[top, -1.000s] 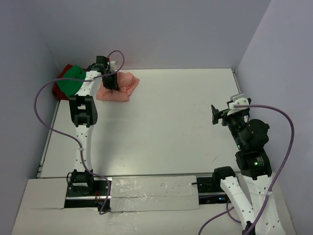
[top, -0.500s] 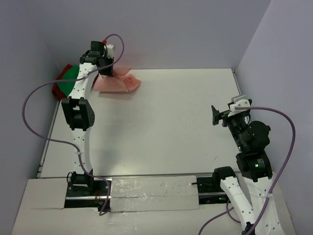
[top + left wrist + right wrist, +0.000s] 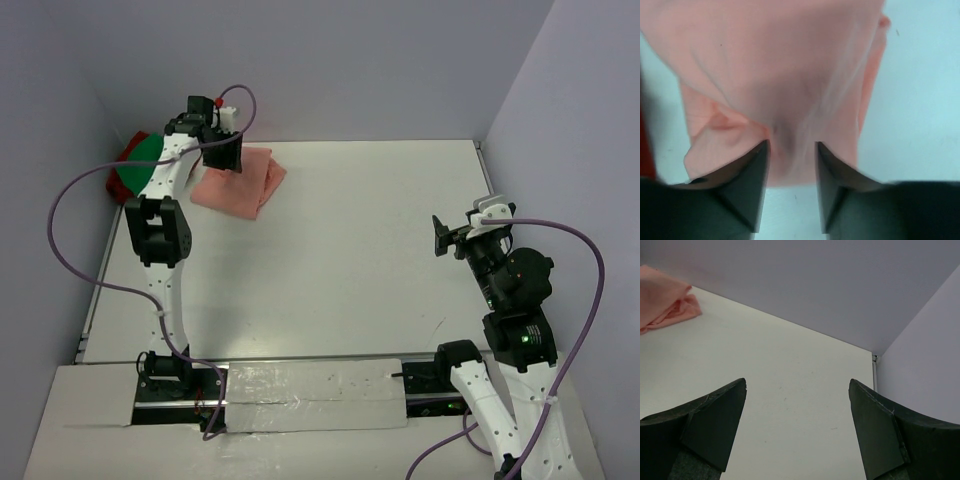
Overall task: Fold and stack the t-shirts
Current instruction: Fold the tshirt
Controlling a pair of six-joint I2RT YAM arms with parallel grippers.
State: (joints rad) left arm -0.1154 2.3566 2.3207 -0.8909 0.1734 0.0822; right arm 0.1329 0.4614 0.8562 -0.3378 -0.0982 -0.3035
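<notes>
- The pink t-shirt [image 3: 240,183] lies bunched and loosely folded at the far left of the tabletop [image 3: 350,250].
- The left hand [image 3: 222,152] hangs over the far left edge of that shirt, its arm stretched well forward.
- In the left wrist view its fingers [image 3: 752,170] stand partly apart with pink cloth [image 3: 775,65] showing in the gap. I cannot tell whether they pinch it.
- The green t-shirt [image 3: 140,160] sits in the far left corner, on top of the dark red t-shirt [image 3: 131,145], just left of the pink one.
- The right hand [image 3: 438,235] is raised at the right side, well apart from all the shirts.
- Its fingers [image 3: 715,425] are spread wide and hold nothing.
</notes>
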